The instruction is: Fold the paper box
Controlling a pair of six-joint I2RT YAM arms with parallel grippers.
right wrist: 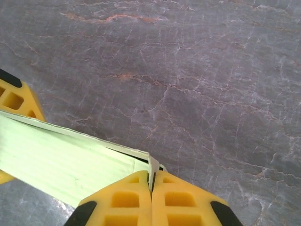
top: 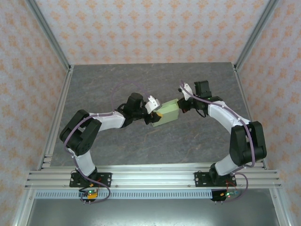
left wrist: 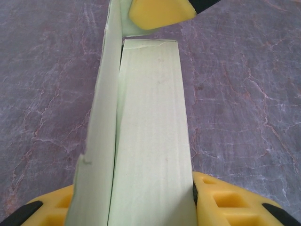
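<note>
The paper box [top: 168, 112], a pale green card folded into a small flat box, hangs above the middle of the grey table between both arms. My left gripper [top: 155, 114] is shut on its left end; in the left wrist view the box [left wrist: 150, 132] runs up between the yellow fingers [left wrist: 235, 202], with one side panel standing slightly apart along the left. My right gripper [top: 184, 106] meets the box's right end. In the right wrist view its jaws [right wrist: 152, 188] are shut on a thin end flap [right wrist: 153, 165] at the corner of the box [right wrist: 66, 160].
The grey marbled tabletop [top: 117, 84] lies bare around the arms, framed by aluminium rails [top: 150, 178] in front and patterned walls behind. The right gripper's yellow fingertip [left wrist: 160, 12] shows at the box's far end. The left gripper's finger [right wrist: 16, 99] shows at the left edge.
</note>
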